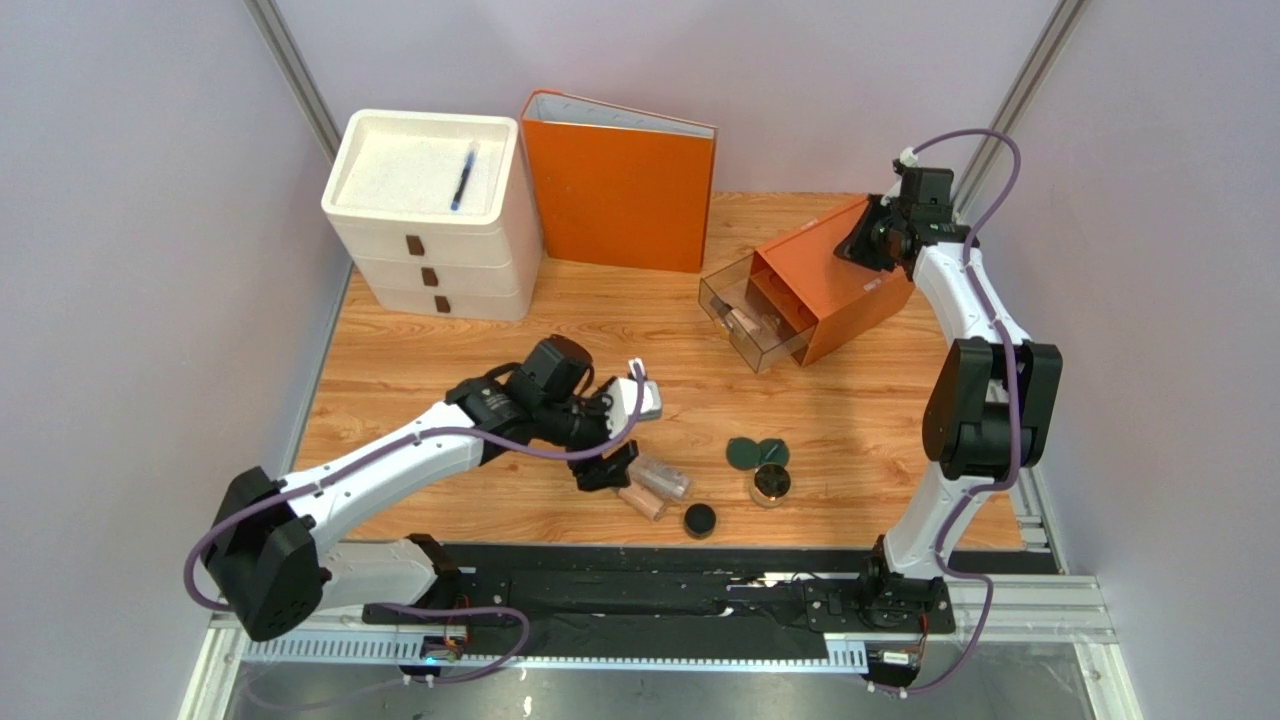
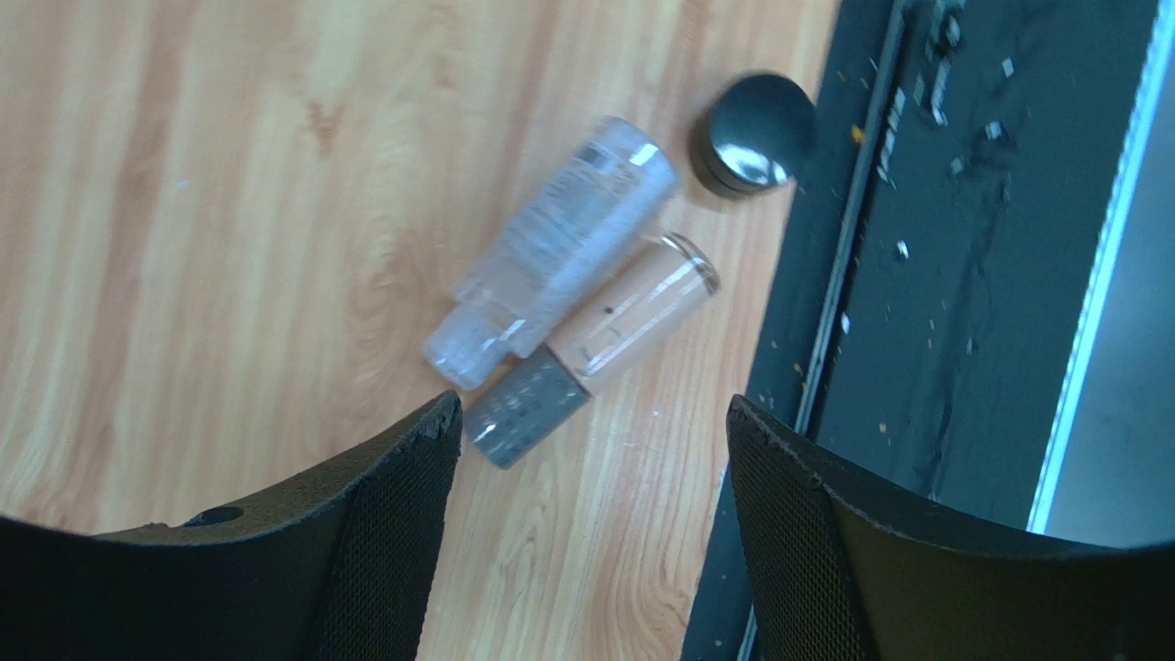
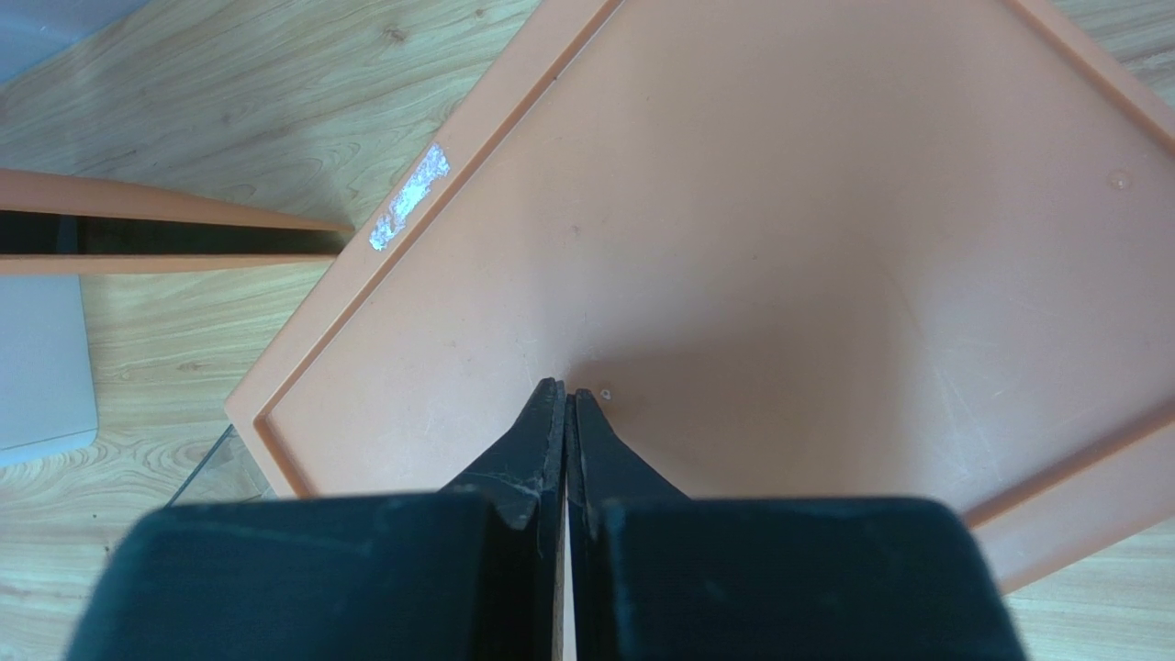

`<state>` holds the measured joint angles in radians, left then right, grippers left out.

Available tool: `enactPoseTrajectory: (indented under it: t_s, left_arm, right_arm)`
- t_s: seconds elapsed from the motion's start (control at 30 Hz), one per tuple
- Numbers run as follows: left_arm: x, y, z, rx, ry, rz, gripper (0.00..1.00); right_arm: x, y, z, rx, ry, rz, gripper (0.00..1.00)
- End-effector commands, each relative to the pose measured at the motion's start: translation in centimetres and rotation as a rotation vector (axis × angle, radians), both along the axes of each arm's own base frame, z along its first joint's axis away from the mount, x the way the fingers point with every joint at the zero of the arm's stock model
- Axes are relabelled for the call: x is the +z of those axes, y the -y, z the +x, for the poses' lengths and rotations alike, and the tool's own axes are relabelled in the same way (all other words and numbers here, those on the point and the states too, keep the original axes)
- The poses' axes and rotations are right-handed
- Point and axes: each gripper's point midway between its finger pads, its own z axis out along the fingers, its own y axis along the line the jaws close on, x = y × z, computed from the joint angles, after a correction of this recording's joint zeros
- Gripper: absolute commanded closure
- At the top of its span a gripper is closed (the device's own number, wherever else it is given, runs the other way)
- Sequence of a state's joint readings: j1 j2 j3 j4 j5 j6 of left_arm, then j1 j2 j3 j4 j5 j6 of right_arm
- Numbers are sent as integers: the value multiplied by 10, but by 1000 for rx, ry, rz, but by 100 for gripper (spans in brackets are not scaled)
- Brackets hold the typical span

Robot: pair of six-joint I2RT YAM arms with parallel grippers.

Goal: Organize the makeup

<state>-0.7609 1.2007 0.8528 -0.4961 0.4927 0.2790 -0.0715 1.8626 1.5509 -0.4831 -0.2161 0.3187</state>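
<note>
A clear tube [image 2: 559, 251] and a beige foundation bottle [image 2: 596, 344] with a grey cap lie side by side on the wood, also in the top view [image 1: 657, 483]. A black round pot [image 1: 699, 521] lies near the front edge, also in the left wrist view [image 2: 753, 132]. The dark green twin-disc compact [image 1: 759, 452] and the gold-rimmed jar [image 1: 769, 483] lie to the right. My left gripper [image 2: 593, 420] is open and empty, just above and short of the tube and bottle. My right gripper [image 3: 568, 393] is shut and empty, its tips against the top of the orange drawer box [image 1: 834, 282].
The orange box's clear drawer [image 1: 745, 315] is pulled open, with something beige inside. A white drawer unit [image 1: 431, 213] with a blue pen [image 1: 463, 179] on top stands at the back left, an orange binder [image 1: 619, 182] beside it. A black rail [image 1: 661, 578] runs along the front edge.
</note>
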Motion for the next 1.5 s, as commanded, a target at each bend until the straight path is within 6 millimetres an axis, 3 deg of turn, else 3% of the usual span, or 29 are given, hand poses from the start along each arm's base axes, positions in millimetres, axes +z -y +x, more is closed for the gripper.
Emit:
enactPoseTrajectory:
  t_s: [0.0,0.23,0.5,0.73,1.0,1.23,1.47]
  left_arm:
    - [-20,14,-30,-266,29,19,25]
    - [-53,16,-43,-361,-13,150,26]
    - [-79,20,-21,-333,24,257,27]
    - [-72,31,-8,-319,55,270,28]
    - [-40,45,-7,-339,136,160,30]
    - [-55,57,2,-380,149,177,30]
    - [-54,80,17,-396,184,153,30]
  right_arm:
    - [-120,-10,-92,42,-502,0,100]
    - [-122,-10,-92,43,-507,1,100]
    - [-125,-10,-92,44,-515,4,100]
    - [-126,-11,-91,48,-519,6,100]
    - [-126,-10,-90,50,-520,5,100]
    - [-128,-11,-89,51,-526,10,100]
    - [-128,-11,-90,52,-529,9,100]
